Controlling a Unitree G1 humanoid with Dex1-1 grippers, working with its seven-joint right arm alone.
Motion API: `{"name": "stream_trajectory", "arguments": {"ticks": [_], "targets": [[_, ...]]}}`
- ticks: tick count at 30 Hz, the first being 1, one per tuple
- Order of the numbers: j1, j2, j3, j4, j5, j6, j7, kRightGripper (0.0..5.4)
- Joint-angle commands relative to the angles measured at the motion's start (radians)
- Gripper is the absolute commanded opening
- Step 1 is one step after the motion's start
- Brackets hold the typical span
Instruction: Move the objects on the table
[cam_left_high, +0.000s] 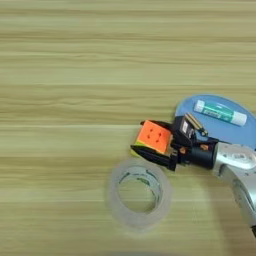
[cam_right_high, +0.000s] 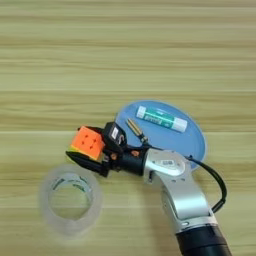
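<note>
Table (cam_right_high: 125, 45): light wood, grain stripes running left-right, fills both views. All the upper part and the far left edge are bare wood; things are gathered in the lower part.

Plate (cam_right_high: 192, 142): blue oval, lying flat, long axis roughly left-right. In the left eye view its right end is cut by the picture edge; in the right eye view it shows whole. On it: a glue stick (cam_right_high: 161, 119), white with a green band, lying down, long axis running from upper left to lower right. Near the plate's left rim lies a thin brownish stick-like item (cam_right_high: 136, 129), too small to name, also slanting upper left to lower right.

Right gripper (cam_right_high: 89, 150): two black fingers, closed on the puzzle cube (cam_right_high: 88, 141); one finger runs under the cube's near lower edge, the other sits at its far upper edge. Cube is just left of the plate, tilted, orange face up toward the camera, a strip of yellow-green at its lower left. Whether it touches the table I cannot tell.

Tape roll (cam_right_high: 71, 199): translucent whitish, lying flat on the table, hole up, just below and left of the cube, apart from the fingers.

Silver forearm (cam_right_high: 182, 192) enters from the bottom right, pointing up-left toward the cube
</note>
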Motion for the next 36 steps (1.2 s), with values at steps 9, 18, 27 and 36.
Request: {"name": "stream_trajectory", "arguments": {"ticks": [9,18,27,36], "targets": [[-0.048,-0.019,-0.017,0.002,-0.023,-0.046,-0.039,3.34],[-0.051,-0.019,-0.011,0.027,-0.046,-0.069,-0.051,3.34],[-0.052,-0.017,-0.011,0.039,-0.058,-0.078,-0.051,3.34],[-0.05,-0.017,-0.008,0.044,-0.062,-0.084,-0.049,3.34]]}}
